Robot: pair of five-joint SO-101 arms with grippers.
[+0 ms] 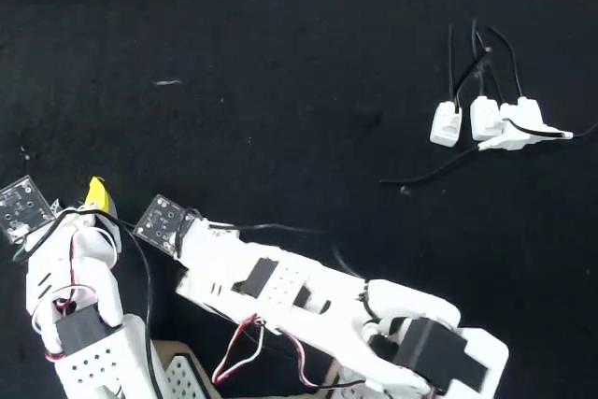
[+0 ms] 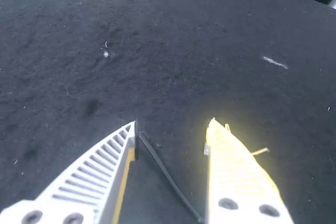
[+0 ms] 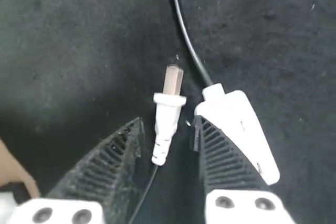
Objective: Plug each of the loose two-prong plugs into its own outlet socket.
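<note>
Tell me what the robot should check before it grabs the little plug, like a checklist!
1. The plug lies inside the right claw: ok, it is on the mat with a finger on each side.
2. The right claw is open: ok, not shut on anything yet.
3. The prongs point away from the claw: ok.
4. The black cable stays clear of the fingers: cannot tell, it runs close past one finger.
5. The outlet sockets are free: cannot tell; one lies right beside the plug, next to the right claw's finger.
6. The left claw is out of the way: ok, open over bare mat.
</note>
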